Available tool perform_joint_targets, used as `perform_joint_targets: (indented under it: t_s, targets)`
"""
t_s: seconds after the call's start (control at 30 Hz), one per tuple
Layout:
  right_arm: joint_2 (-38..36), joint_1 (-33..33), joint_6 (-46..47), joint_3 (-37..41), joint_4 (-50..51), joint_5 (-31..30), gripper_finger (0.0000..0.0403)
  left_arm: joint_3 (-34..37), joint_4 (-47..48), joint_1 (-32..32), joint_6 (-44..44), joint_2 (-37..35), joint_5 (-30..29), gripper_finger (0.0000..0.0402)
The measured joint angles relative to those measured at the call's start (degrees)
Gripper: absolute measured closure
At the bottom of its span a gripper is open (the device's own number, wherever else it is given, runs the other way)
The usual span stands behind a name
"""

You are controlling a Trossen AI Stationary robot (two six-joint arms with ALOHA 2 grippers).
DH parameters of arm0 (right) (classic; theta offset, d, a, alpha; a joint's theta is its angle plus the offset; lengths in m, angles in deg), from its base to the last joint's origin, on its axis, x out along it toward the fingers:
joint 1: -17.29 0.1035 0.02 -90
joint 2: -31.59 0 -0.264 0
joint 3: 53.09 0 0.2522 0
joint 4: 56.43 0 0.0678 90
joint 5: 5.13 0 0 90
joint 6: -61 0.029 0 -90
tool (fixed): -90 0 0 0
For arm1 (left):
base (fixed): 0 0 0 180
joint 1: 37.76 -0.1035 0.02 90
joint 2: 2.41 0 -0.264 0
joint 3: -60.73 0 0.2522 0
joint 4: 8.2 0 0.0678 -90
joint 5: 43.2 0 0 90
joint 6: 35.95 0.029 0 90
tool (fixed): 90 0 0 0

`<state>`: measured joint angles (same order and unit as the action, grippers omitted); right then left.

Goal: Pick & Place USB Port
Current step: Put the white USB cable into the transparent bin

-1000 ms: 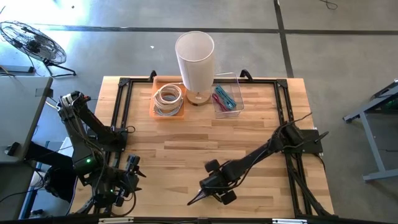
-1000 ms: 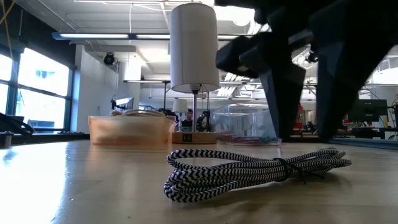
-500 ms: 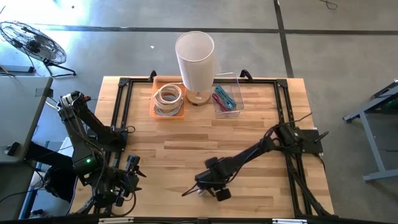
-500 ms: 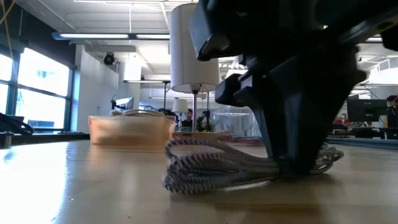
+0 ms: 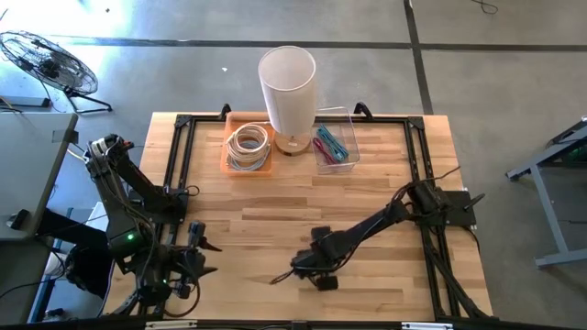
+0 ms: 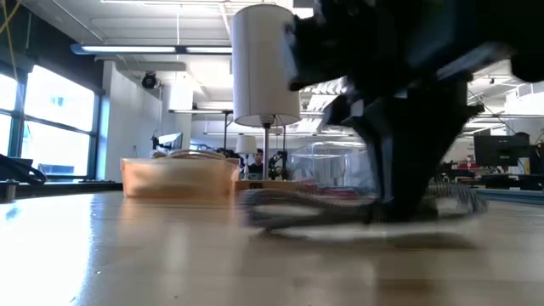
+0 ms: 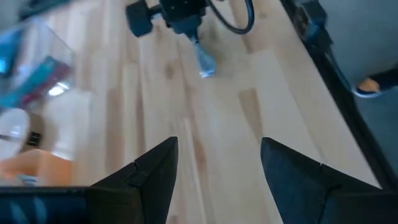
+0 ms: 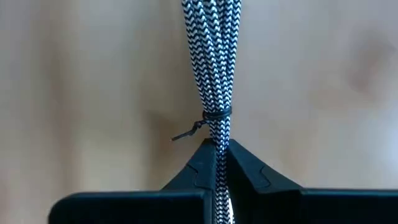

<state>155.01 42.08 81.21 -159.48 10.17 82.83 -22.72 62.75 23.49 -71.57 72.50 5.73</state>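
The USB cable (image 8: 211,62) is a black-and-white braided bundle bound by a thin black tie (image 8: 214,115). It lies near the table's front edge, a little right of the middle (image 5: 280,277). My right gripper (image 8: 216,152) is shut on it there (image 5: 298,271). In the low view the bundle (image 6: 340,208) is blurred and sits just above the table top. My left gripper (image 5: 197,258) waits open at the near left corner, with nothing between its fingers (image 7: 217,146). My right gripper pinches the cable bundle between its two fingers just behind the black tie (image 8: 216,144). The strands run across the fingers and stick out on either side. The fingers point almost straight down. The bundle's free loops (image 6: 272,208) reach out roughly level, apparently just off the wood.
At the far edge stand an orange tray of coiled white cable (image 5: 248,145), a white-shaded lamp (image 5: 288,87) and a clear box with coloured cables (image 5: 335,145). Black frame rails (image 5: 183,165) run along the table's left and right sides. Bare wood lies between.
My right gripper has come down over the bundle with its fingers on either side and shut on it. The cable, lying flat on the table before, has been gathered between the fingers and has risen a little, shifting away from the near edge.
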Motion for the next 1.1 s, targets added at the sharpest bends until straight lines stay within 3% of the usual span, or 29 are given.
perform_joint_targets:
  t_s: [0.3,0.5,0.6,0.77,0.97,1.1]
  targets:
    - [-14.34,-0.79,22.22,-0.05,10.79,-20.99,0.0395,0.0,-0.28,-0.13,-0.82,0.0,-18.83,0.0177]
    - [-24.96,-7.89,40.15,-0.16,23.36,-33.44,0.0395,0.0,-0.07,-0.11,-0.63,0.0,-20.62,0.0177]
    - [-29.26,-12.46,41.97,-0.18,25.2,-36.56,0.0395,0.0,-0.01,-0.11,-0.62,0.0,-20.6,0.0177]
    - [-32.66,-19.47,37.71,-0.2,23.19,-35.6,0.0395,0.01,-0.05,-0.13,-0.62,0.0,-20.98,0.0177]
    - [-33.64,-31.13,33.08,-0.2,24.5,-28.16,0.0395,0.01,-0.09,-0.13,-2.21,0.0,-18.18,0.0177]
    - [-33.54,-37.5,26.95,-0.2,19.93,-23.84,0.0395,0.02,-0.12,-0.13,-2.39,0.0,-15.61,0.0177]
